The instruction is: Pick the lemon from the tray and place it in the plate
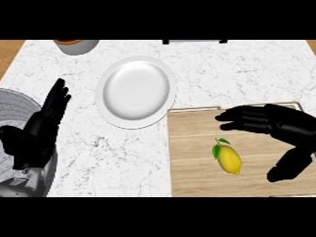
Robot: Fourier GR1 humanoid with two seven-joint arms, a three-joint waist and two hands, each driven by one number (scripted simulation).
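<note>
Yellow with a green leaf, the lemon (229, 159) is lying on the wooden tray (194, 176), toward four o'clock in the view. The right hand (283, 127) is hovering over the tray at about two o'clock from the lemon, its fingers spread and relaxed, gripping nothing and apart from the fruit. The white plate (119, 69) is sitting on the marble counter (256, 69) at eleven o'clock from the lemon, just beside the tray's corner. The left hand (35, 132) is resting at nine o'clock, fingers straight and pointing up.
</note>
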